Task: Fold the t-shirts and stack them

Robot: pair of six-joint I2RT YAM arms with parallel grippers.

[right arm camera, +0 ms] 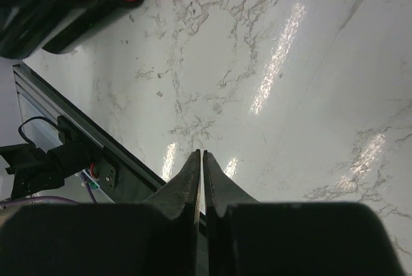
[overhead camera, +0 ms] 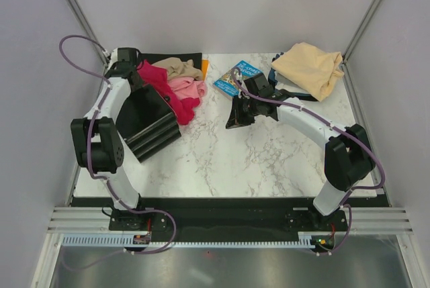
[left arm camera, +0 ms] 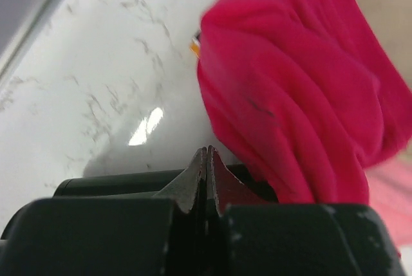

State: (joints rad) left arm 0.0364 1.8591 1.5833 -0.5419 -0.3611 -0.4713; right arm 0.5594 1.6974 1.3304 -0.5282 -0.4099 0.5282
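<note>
Fetching stage, seemingly; left gripper point(left arm camera: 207, 160) and right gripper point(right arm camera: 201, 160) clenched, nothing visibly held; crumpled crimson cloth t-shirt point(left arm camera: 296, 96) just beyond left fingers; open, then pinch.

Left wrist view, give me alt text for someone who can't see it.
A crumpled red shirt fills the right side, on a white marble table. The left claw is shut at the bottom centre, beside the shirt; a bit of pink shirt shows at lower right.
</note>
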